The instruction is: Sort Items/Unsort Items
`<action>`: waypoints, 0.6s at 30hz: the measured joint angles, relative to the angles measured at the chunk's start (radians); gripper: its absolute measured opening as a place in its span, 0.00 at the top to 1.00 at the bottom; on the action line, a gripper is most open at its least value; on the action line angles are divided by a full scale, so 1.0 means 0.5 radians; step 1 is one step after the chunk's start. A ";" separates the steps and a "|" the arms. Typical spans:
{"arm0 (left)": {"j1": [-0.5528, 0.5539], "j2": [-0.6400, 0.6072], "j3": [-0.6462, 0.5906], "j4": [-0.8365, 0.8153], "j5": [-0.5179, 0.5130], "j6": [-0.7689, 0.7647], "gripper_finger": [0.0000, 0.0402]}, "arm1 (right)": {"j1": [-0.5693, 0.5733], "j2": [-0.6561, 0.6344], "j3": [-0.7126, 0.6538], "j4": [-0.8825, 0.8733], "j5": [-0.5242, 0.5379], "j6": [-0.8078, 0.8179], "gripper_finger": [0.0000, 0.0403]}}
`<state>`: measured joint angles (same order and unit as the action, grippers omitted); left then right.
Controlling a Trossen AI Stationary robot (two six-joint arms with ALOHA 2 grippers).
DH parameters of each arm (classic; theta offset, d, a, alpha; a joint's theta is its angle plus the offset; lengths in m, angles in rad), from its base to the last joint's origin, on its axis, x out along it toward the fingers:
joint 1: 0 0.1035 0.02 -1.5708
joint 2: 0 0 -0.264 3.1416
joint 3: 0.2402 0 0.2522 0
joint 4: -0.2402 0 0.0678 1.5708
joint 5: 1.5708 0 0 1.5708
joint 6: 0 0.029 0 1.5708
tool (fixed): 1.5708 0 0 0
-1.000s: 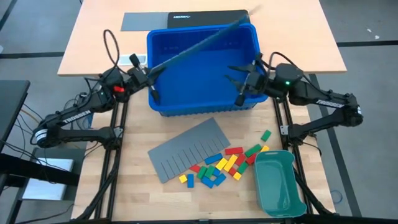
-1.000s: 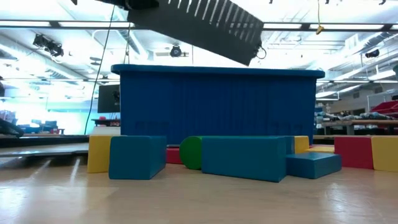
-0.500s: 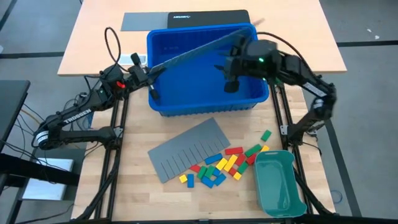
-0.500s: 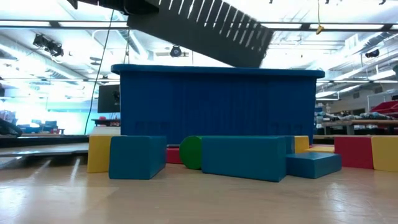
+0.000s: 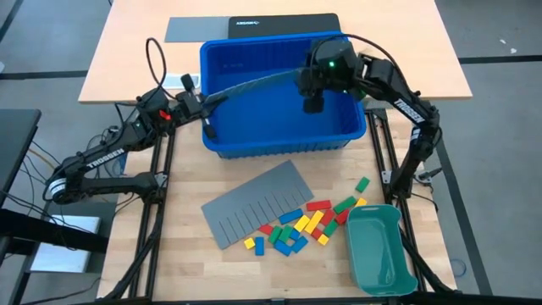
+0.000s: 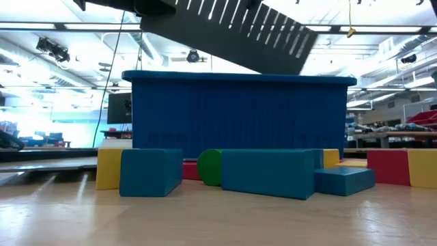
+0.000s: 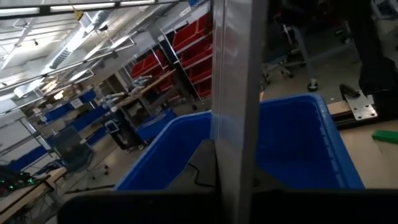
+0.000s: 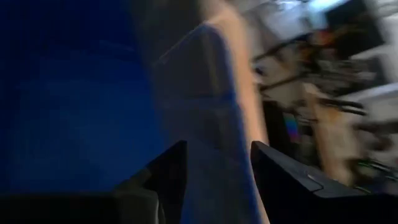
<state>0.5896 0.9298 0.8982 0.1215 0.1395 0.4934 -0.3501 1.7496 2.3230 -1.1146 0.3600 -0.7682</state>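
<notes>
While the left gripper (image 5: 206,103) clamps a grey slotted divider sheet (image 5: 254,82) (tilted) over the blue plastic bin (image 5: 279,142), the right gripper (image 5: 311,100) hangs unclenched at the sheet's far end. Small coloured toy blocks (image 5: 301,225) lie close together, nearer.

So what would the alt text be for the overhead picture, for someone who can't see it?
Seen from above, the left gripper holds a grey slotted divider over a blue bin, the right gripper at its far end. A second divider, coloured blocks and a teal tray lie below.

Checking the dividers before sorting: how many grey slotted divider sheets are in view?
2: one grey slotted divider sheet flat on the table beside the blocks, another held edge-on over the blue plastic bin by the left hand.
</notes>
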 joint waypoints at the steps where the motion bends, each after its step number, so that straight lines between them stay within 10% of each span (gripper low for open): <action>1: 0.001 0.000 0.000 -0.003 -0.005 0.001 1.00 | -0.022 0.000 0.000 -0.036 -0.087 0.020 0.58; 18: -0.004 -0.003 0.005 0.057 -0.132 -0.001 0.99 | -0.202 0.066 -0.002 -0.119 -0.194 -0.068 0.98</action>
<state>0.5877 0.9283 0.9005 0.1498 0.0735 0.4931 -0.4509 1.7824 2.3222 -1.1741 0.2628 -0.8019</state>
